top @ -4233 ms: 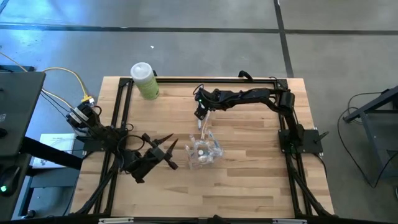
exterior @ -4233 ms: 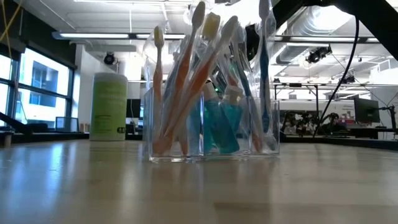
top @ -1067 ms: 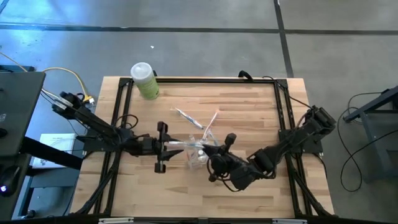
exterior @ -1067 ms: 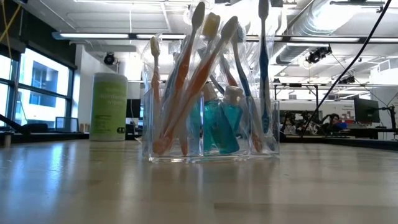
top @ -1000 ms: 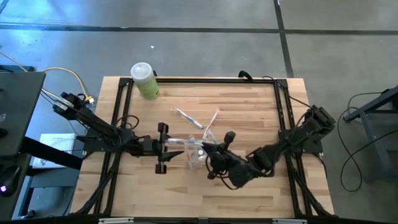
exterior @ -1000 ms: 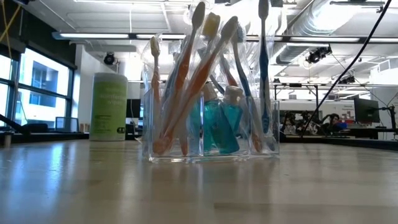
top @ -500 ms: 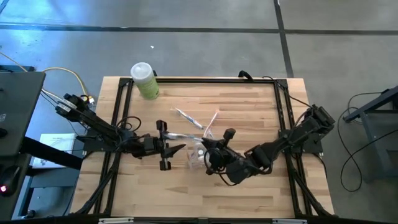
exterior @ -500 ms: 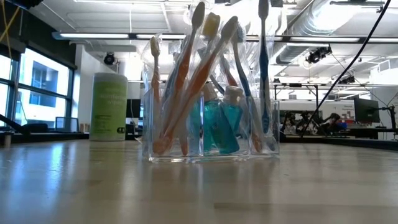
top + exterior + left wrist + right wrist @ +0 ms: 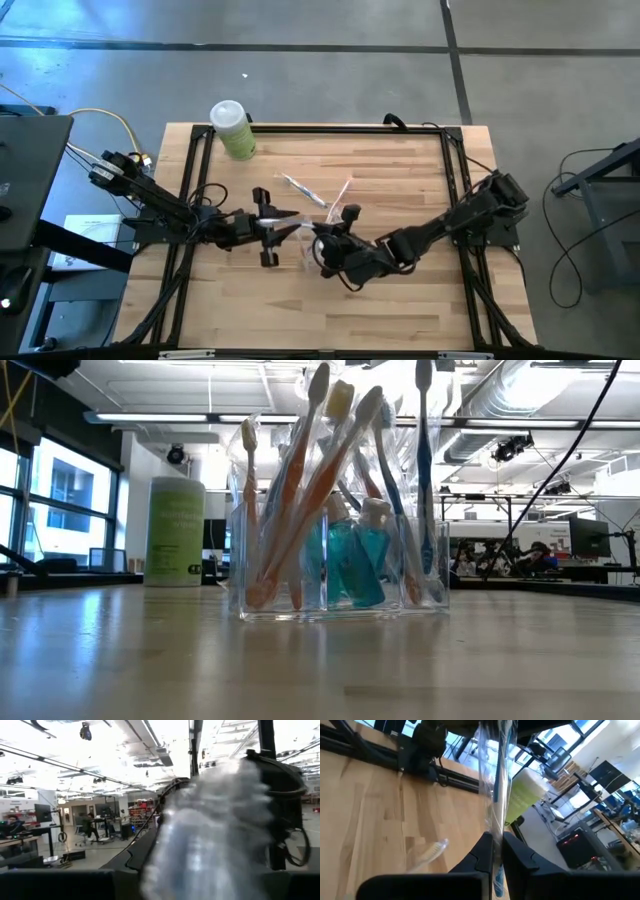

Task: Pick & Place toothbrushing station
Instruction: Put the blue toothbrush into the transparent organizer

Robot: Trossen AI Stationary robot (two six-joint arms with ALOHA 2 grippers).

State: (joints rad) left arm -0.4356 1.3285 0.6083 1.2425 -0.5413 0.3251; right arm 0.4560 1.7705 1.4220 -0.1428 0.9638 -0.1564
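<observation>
High view: holder (image 9: 318, 250) mostly filled; 2 toothbrushes (image 9: 302, 189) remain loose; right gripper (image 9: 496, 851) pinches a wrapped toothbrush (image 9: 496, 785); left gripper (image 9: 290, 232) half-open around its end, not yet gripping it.

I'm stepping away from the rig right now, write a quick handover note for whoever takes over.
Right gripper: shut on a wrapped toothbrush, held over the table beside the clear holder.
Left gripper: part open around the end of that same toothbrush, not yet gripping it.
Holder: upright mid-table, already filled with orange and blue toothbrushes and small blue bottles.
Still loose: two wrapped toothbrushes on the wood behind the holder.
Green bottle stands at the far left corner.
Left to do: place the held toothbrush, then collect the two loose brushes.
</observation>
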